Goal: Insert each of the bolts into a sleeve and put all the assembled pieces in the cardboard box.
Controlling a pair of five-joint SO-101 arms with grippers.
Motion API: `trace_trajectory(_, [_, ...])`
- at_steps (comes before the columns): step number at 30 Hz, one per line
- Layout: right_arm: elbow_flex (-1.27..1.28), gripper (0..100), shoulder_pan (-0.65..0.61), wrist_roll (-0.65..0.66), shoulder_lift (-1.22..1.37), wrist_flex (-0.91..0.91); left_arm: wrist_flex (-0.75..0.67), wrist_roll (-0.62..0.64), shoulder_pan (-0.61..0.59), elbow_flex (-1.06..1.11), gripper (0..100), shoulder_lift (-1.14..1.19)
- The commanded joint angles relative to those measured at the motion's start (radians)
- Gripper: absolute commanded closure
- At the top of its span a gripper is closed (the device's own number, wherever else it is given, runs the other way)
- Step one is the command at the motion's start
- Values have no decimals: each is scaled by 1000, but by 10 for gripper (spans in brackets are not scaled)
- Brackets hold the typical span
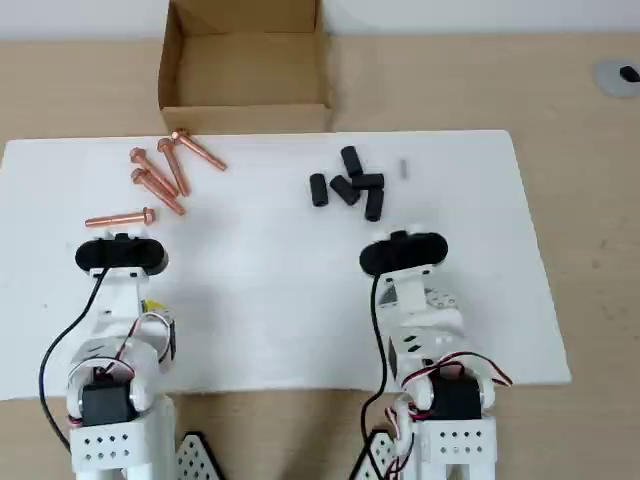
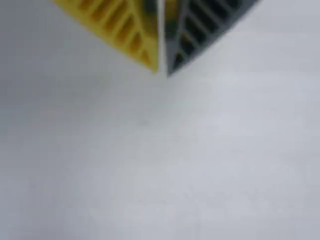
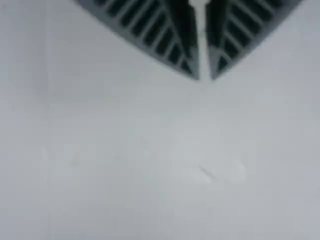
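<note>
Left hand (image 2: 162, 71) is pressed together, empty, over the white sheet (image 1: 270, 300); right hand (image 3: 203, 77) is likewise together and empty. Bolts (image 1: 176, 172) lie loose by the sheet's far left corner; sleeves (image 1: 345, 190) cluster near its far edge; the cardboard box (image 1: 245, 70) sits beyond, at the bench's (image 1: 580, 200) far edge.

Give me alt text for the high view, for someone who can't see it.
Five copper bolts lie left and five black sleeves right on a white sheet, none assembled. Two robot arms sit nearer; an open cardboard box stands beyond.
</note>
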Motion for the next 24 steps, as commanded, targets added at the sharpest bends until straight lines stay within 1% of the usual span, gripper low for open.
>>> trace_trajectory(1, [-12,989,-21,71,-114,-12,-5,-137,-17,-17,990,1])
trace_trajectory(4, [-68,989,41,252,-114,8,34,-206,-21,-68,990,2])
trace_trajectory(5, [-101,989,51,273,-113,8,49,-219,-21,-107,989,4])
trace_trajectory(7, [-176,989,54,267,-107,26,81,-227,-21,-227,984,22])
trace_trajectory(9, [-251,989,56,270,-61,64,124,-226,-21,-382,953,110])
trace_trajectory(11, [-332,989,58,273,44,83,158,-203,-23,-575,940,277])
trace_trajectory(14, [-519,989,58,305,295,86,250,-152,-15,-979,940,642])
trace_trajectory(15, [-608,989,58,307,400,89,321,-146,-12,-1131,940,783])
trace_trajectory(17, [-814,989,58,308,618,130,522,-157,41,-1418,940,1066])
trace_trajectory(18, [-928,989,58,308,727,167,588,-167,64,-1528,940,1190])
trace_trajectory(19, [-1050,989,58,307,835,219,575,-180,66,-1582,940,1300])
trace_trajectory(20, [-1170,989,58,304,937,279,578,-241,57,-1628,940,1362])
trace_trajectory(22, [-1406,989,58,293,1119,393,575,-414,57,-1654,940,1419])
trace_trajectory(24, [-1606,989,64,229,1251,474,575,-623,83,-1628,940,1445])
